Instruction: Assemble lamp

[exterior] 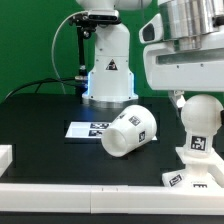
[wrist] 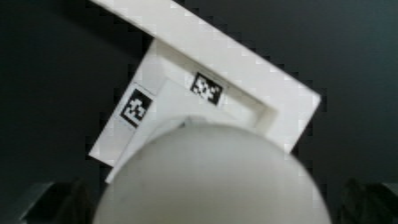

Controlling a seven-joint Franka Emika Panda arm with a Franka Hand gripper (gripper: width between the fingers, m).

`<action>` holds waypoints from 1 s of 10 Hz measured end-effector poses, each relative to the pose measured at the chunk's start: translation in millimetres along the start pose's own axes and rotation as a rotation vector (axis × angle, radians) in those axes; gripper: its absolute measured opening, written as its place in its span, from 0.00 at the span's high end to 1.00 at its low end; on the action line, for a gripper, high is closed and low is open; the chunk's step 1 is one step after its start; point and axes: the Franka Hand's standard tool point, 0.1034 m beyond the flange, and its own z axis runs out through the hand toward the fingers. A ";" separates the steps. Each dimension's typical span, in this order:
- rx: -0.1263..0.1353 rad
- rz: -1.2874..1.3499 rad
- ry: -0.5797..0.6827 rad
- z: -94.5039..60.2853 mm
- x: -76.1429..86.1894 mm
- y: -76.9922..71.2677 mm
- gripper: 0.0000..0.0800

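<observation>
In the exterior view we see the bulb point(exterior: 201, 115) upright on the pedestal base point(exterior: 195, 165), at 4 o'clock on the black worktop point(exterior: 40, 120). The shade point(exterior: 128, 131) lies on its side at the bulb's 9 o'clock, beside the marker board point(exterior: 85, 128). Only the wrist view shows the pincer point(wrist: 214, 198) released, its 2 fingers point(wrist: 368, 195) flanking the bulb's head with gaps. The robot pedestal point(exterior: 108, 70) stands at 12 o'clock against a green backdrop point(exterior: 30, 40).

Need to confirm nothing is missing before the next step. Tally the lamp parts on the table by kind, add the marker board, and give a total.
base: 1
bulb: 1
shade: 1
marker board: 1
Total: 4
</observation>
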 end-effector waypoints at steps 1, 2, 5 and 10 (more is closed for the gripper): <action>0.000 -0.088 0.001 -0.1 0.7 0.3 0.13; 0.000 -0.145 0.000 -0.1 0.7 0.4 0.13; -0.145 -0.675 0.060 -5.3 1.4 -3.5 0.13; -0.146 -0.644 0.071 -4.0 2.1 -2.5 0.28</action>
